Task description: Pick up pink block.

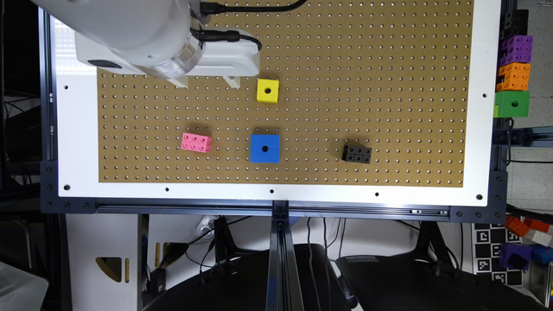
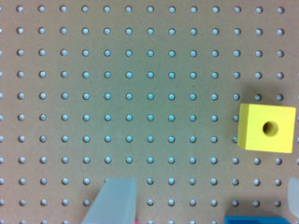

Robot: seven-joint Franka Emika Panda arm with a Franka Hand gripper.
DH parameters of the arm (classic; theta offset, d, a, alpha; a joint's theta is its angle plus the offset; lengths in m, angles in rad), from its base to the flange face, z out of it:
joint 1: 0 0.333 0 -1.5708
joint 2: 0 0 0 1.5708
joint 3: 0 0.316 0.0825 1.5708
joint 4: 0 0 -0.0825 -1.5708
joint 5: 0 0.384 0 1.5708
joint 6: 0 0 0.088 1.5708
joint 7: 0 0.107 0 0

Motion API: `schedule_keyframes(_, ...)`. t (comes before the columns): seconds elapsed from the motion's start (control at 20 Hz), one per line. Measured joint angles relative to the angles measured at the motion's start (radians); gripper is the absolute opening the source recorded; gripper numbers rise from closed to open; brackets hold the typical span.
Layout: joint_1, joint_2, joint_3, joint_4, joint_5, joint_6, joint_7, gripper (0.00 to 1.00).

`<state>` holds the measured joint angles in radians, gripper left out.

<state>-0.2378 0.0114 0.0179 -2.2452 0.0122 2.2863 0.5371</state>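
The pink block (image 1: 196, 142), a small studded brick, lies flat on the brown pegboard (image 1: 389, 65) toward the exterior view's left. My gripper (image 1: 206, 82) hangs above the board, farther back than the block and slightly to its right, not touching it. In the wrist view my gripper (image 2: 203, 200) is open, its two translucent fingers (image 2: 113, 201) spread wide over bare pegboard with nothing between them. A thin pink sliver of the block (image 2: 136, 219) peeks out beside one finger at the picture's edge.
A yellow cube (image 1: 267, 90) sits just right of the gripper, and a blue cube (image 1: 265, 148) lies right of the pink block. A black studded brick (image 1: 357, 153) is farther right. Stacked coloured blocks (image 1: 513, 69) stand off the board's white frame (image 1: 73, 129).
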Motion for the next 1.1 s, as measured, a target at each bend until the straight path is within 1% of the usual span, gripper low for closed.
schedule_keyframes(0.15,0.0,0.0,0.0,-0.004,0.0,-0.001,0.003,1.0)
schedule_keyframes(0.25,-0.005,0.0,0.0,-0.004,-0.0011,0.0,0.002,1.0)
schedule_keyframes(0.4,-0.035,0.002,0.0,0.004,-0.0038,0.005,-0.009,1.0)
schedule_keyframes(0.5,-0.047,0.013,0.0,0.021,-0.005,0.006,-0.012,1.0)
schedule_keyframes(0.65,-0.056,0.052,0.0,0.068,-0.0076,0.006,-0.013,1.0)
schedule_keyframes(0.75,-0.066,0.092,-0.001,0.113,-0.0131,0.006,-0.014,1.0)
schedule_keyframes(0.85,-0.075,0.133,-0.001,0.157,-0.0166,0.006,-0.019,1.0)
schedule_keyframes(0.95,-0.085,0.168,-0.001,0.195,-0.0184,0.005,-0.028,1.0)
schedule_keyframes(1.1,-0.105,0.201,-0.001,0.233,-0.0191,0.004,-0.047,1.0)
